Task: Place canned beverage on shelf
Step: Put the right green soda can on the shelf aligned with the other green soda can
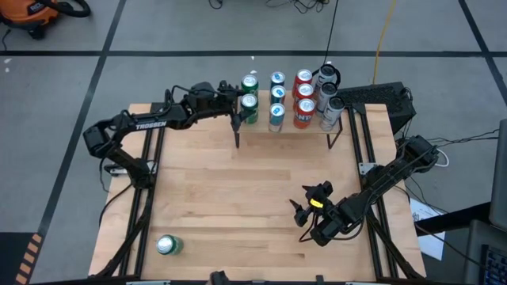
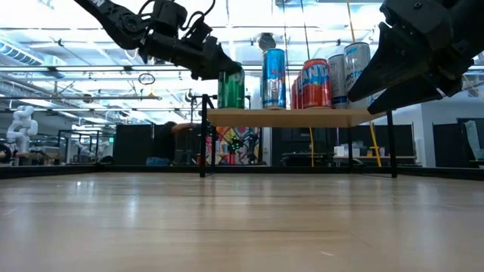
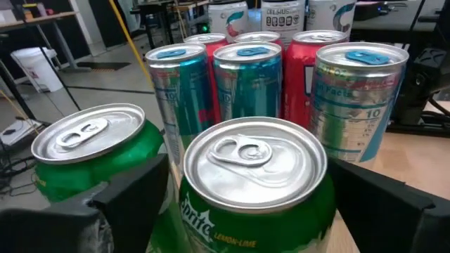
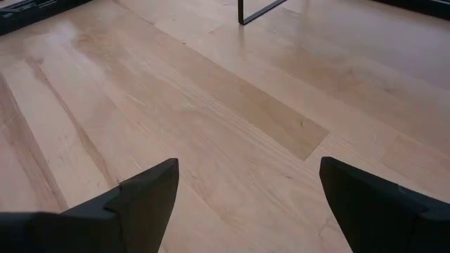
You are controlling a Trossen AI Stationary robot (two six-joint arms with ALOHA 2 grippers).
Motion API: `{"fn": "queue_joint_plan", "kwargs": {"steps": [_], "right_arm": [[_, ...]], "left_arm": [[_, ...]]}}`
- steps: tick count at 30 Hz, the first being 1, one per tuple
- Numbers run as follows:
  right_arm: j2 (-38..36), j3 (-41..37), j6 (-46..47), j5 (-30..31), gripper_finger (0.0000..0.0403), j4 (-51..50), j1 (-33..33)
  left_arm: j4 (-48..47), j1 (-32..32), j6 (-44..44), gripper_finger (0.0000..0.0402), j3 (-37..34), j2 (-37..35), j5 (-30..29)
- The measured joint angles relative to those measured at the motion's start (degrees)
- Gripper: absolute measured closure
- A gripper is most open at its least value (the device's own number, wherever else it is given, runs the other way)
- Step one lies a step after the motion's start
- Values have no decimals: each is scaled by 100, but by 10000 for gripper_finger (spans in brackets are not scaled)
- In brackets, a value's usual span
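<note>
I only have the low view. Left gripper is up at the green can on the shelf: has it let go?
Observer: Left wrist view shows the fingers standing off either side of the Sprite can, which sits upright on the shelf.
Operator: Any more green cans up there?
Observer: Yes, a second green can stands right behind it.
Operator: Any cans left to place?
Observer: One green can stands on the table's near left corner, far from the open right gripper.

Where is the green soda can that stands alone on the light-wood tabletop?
In the high view, the green soda can stands upright near the tabletop's front left corner, far from the shelf with the other cans and from both grippers.
</note>
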Motion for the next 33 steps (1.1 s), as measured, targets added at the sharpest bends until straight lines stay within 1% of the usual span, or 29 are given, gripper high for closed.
{"fn": "queue_joint_plan", "kwargs": {"steps": [4, 8, 14, 18, 21, 26, 33], "right_arm": [[23, 0, 2, 0, 69, 2, -1], [170, 0, 34, 0, 69, 20, -1], [450, 0, 178, -3, 69, 83, -1], [582, 0, 354, 28, 69, 92, -3], [667, 0, 455, 163, 69, 103, -17], [682, 0, 468, 175, 69, 194, -51], [682, 0, 431, 179, 69, 212, -105]], "left_arm": [[55, -7, -5, 16, 0, -127, -25], [-230, -15, 9, 15, 0, -441, -203], [-1204, -15, 144, 15, 1, -1089, -934], [-1891, -80, -70, 15, -45, -1325, -1002], [-1969, -261, -156, 15, -284, -1304, -1011], [-1917, -470, -151, 14, -439, -1148, -1795], [-1381, -465, -164, 14, -529, -1113, -1936]]}}
